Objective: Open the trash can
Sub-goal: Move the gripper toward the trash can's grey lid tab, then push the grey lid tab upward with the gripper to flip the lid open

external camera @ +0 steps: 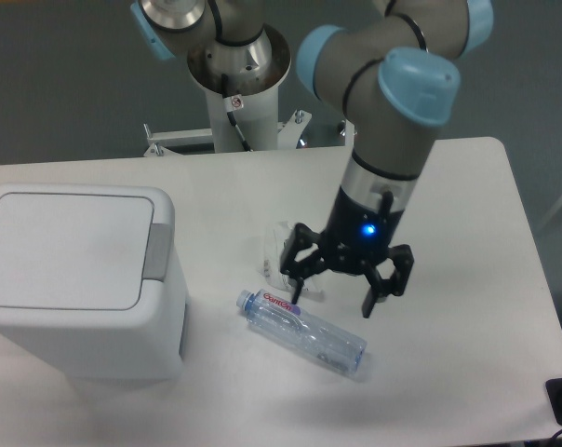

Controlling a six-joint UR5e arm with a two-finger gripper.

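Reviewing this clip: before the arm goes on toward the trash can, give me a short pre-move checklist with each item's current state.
1. Trash can lid closed, nothing lying on it: ok.
2. Grey push tab uncovered and facing the arm: ok.
3. End effector empty with fingers spread: ok.
4. End effector at the tab: not ok; it hovers right of the can, above the bottle and the small packet.
5. Height clearance over the bottle and packet for a leftward sweep: cannot tell from this single view.
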